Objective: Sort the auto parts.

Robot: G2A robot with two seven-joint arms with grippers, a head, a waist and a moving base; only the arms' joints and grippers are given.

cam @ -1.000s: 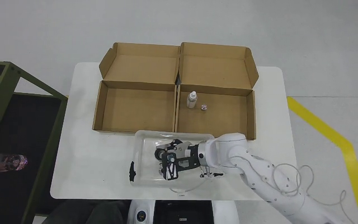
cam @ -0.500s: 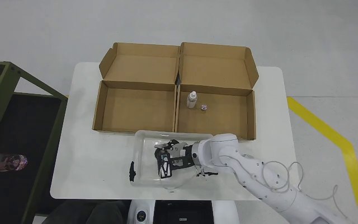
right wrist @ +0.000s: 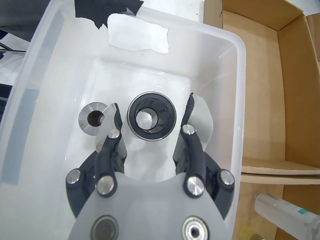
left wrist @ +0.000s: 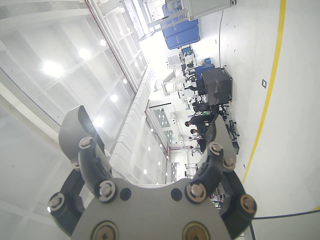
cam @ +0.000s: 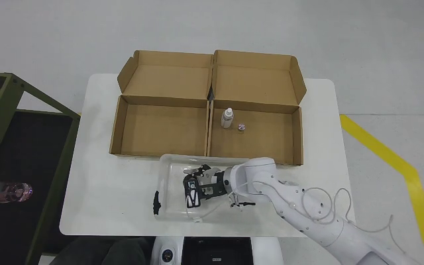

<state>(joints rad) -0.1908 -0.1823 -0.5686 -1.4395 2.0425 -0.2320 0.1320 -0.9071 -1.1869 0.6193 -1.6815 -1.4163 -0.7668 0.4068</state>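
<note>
We see a clear, milky white tub (right wrist: 240, 51) with black tape (right wrist: 100, 3) on its rim. Inside sit a black ring part (right wrist: 151, 98), shiny silver within, and a silver part (right wrist: 86, 126). At the tub's 12 o'clock, the boxes (cam: 162, 126) are brown. The table (cam: 99, 185) is white.

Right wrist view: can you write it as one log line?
right gripper: open, either side of black ring | black ring: in clear tub | left gripper: open, empty
</note>
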